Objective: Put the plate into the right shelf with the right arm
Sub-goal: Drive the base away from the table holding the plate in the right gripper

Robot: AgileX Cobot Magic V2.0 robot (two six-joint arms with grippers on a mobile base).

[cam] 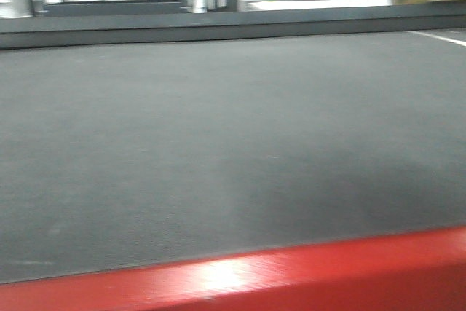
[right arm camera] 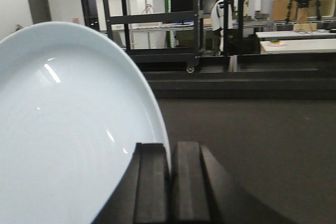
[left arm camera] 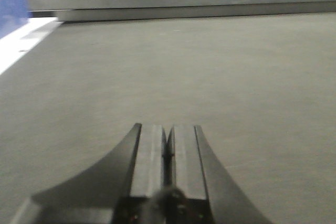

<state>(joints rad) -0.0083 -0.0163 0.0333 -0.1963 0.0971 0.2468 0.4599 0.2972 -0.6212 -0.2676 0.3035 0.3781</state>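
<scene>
The round white plate (right arm camera: 68, 129) fills the left half of the right wrist view, standing on edge. Its rim is pinched between the two dark fingers of my right gripper (right arm camera: 171, 148), which is shut on it above a dark grey surface. In the left wrist view, my left gripper (left arm camera: 167, 129) is shut with nothing between its fingers, hovering low over the grey mat (left arm camera: 210, 77). No gripper and no plate appear in the front view. I cannot pick out the right shelf in any view.
A grey mat table (cam: 218, 143) with a red front edge (cam: 306, 274) lies ahead, with a raised dark ledge (cam: 218, 23) at its back. A blue bin (left arm camera: 11, 6) stands far left. A black wheeled rack (right arm camera: 152, 19) and benches stand beyond.
</scene>
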